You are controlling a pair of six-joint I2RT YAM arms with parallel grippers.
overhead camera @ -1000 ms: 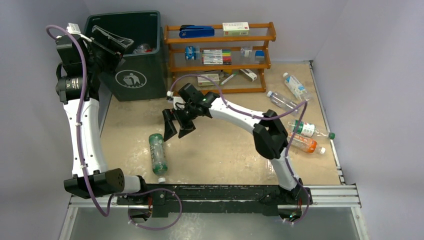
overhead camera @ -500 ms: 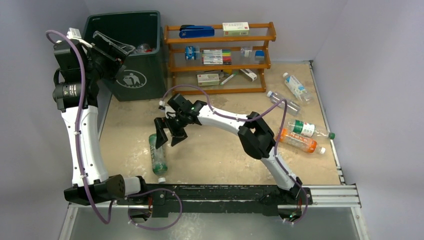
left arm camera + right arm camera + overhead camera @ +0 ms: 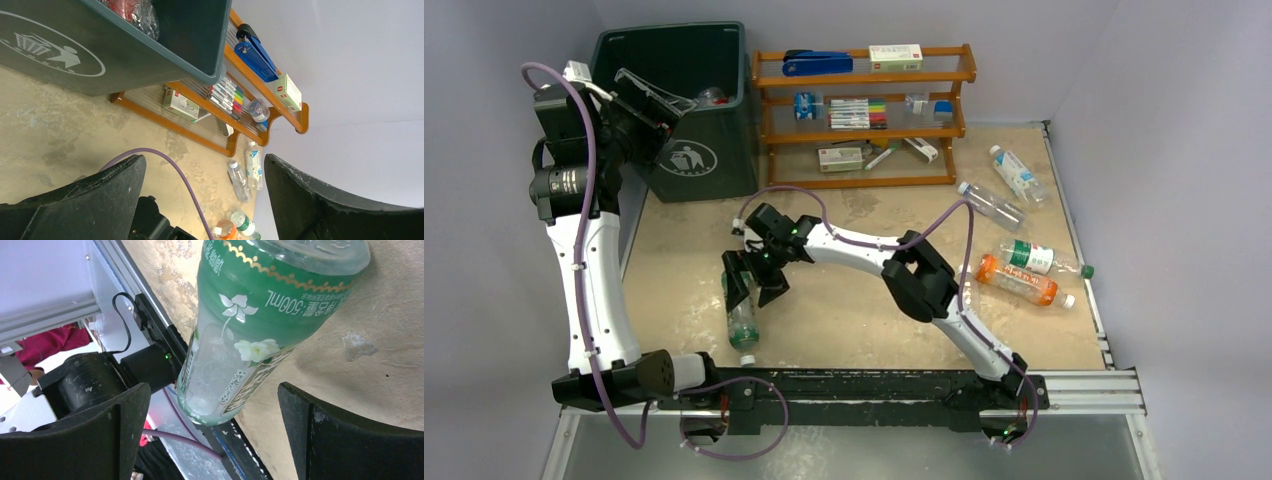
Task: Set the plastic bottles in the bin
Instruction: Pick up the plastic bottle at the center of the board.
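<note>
A clear bottle with a green label lies on the table, cap toward the near edge. My right gripper hangs open over its base end. In the right wrist view the bottle fills the gap ahead of the right gripper, and neither finger touches it. My left gripper is open and empty at the front-left rim of the dark green bin. A bottle lies inside the bin. At the right lie a blue-labelled bottle, a clear one, a green-labelled one and an orange one.
A wooden rack with a stapler, markers and small boxes stands right of the bin against the back wall. The black rail with both arm bases runs along the near edge. Walls close in on the left, back and right.
My right gripper has swung left and toward the near edge, coming down over the green-labelled bottle. The left gripper has stayed open at the bin.
</note>
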